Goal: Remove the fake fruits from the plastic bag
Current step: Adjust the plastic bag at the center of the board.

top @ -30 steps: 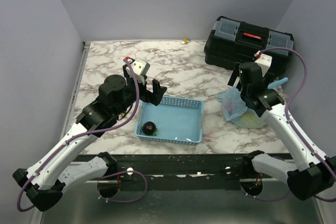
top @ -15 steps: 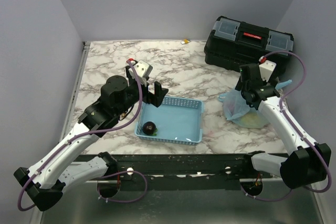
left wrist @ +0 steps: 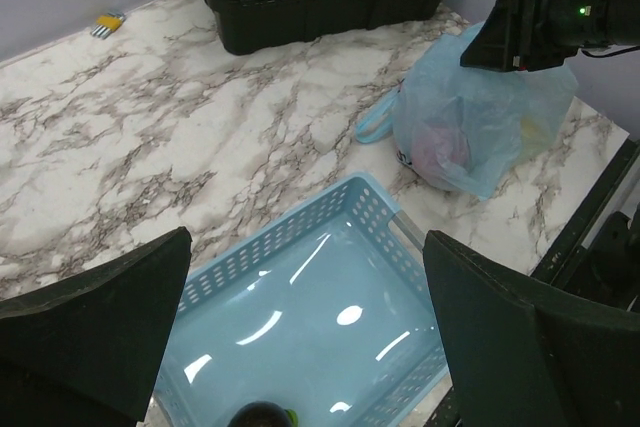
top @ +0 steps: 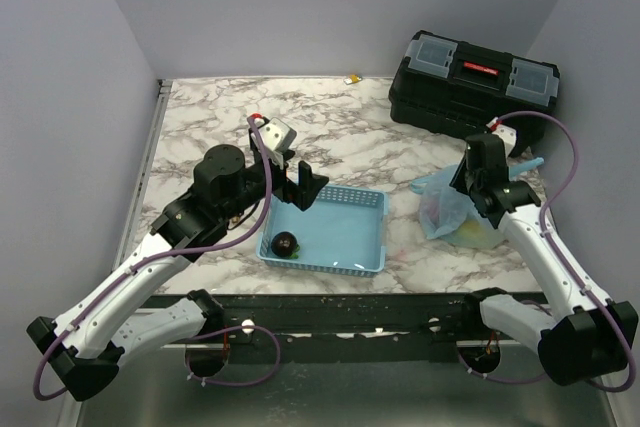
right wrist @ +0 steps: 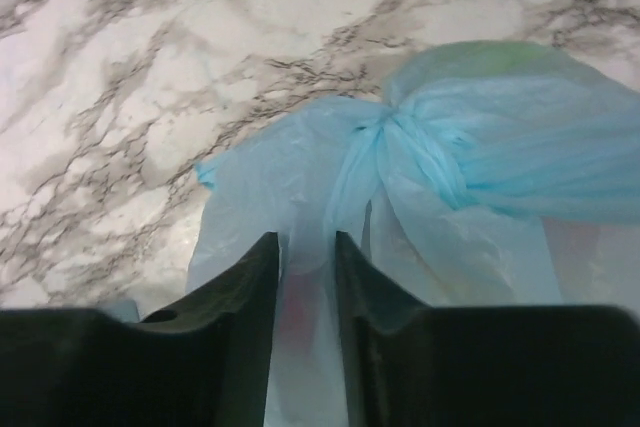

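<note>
We are judging the task as barely started. The plastic bag [top: 455,209] is sitting on the marble surface [top: 200,117], in front of the black toolbox [top: 470,77] and just to the right of the blue basket [top: 350,227]. Its top is bunched into a twisted neck. The fake fruits [top: 480,232] are showing only as yellowish and pink shapes through the film, so they are all lying inside the bag, none of them out on the surface.

Our right claw [right wrist: 305,242] is standing narrow at the bag's near side, and we are still closing its two fingers on a fold of the thin blue film. Our left claw [left wrist: 305,277] is hanging spread wide above the basket, holding nothing. In the basket only a dark round fruit [top: 286,243] is lying near the front corner.

What is left, as we are reading it, is nearly everything: opening the bag's mouth, then reaching in or tipping it, and bringing each fruit out.
</note>
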You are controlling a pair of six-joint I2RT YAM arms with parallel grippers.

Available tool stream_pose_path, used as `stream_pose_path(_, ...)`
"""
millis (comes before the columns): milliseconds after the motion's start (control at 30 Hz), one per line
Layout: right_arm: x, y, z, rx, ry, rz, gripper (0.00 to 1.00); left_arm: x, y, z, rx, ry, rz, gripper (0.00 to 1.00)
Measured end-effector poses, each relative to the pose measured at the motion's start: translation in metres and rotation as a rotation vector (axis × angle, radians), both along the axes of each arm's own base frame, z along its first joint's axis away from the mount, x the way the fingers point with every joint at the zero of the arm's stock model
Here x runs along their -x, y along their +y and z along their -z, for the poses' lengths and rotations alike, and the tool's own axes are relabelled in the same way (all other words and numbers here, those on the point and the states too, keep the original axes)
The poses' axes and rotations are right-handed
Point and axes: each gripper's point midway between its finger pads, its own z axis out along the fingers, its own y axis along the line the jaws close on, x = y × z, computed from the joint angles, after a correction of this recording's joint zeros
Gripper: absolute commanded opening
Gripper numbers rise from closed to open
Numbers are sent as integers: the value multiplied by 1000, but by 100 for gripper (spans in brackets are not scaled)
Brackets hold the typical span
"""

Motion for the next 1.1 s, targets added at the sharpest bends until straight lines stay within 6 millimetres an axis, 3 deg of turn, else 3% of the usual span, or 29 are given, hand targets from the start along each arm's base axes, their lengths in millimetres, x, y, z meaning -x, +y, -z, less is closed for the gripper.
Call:
stream_pose_path(67,-1,9,-5,-33,-25,-49,17,1,-1,0,3,3,7,99)
stream_pose_path(300,-11,45,-18,-138,-83,-235,6,2,-3,0,8,10,17,99)
stream_pose_path(500,-12,75,-36,-225,-136,-393,5,2,-7,4,3,20,25,99)
stream_pose_path(667,6,100,-53,-357,-171,-487,5,2,-8,5,1,26,26,99)
stream_pose_path(767,29,112,-37,-472,-129,-495,5,1,-10,8,-1,38,32,99)
stream_pose_path(967,92,117,39,-654,83,-384,6,4,-17,14,-2,66,60,99)
stream_pose_path(1067,108,117,51,-701,119,-342,6,6,-23,20,-6,89,83,99)
stream_pose_path(1100,111,116,50,-713,115,-333,11,6,-25,22,-8,97,89,99)
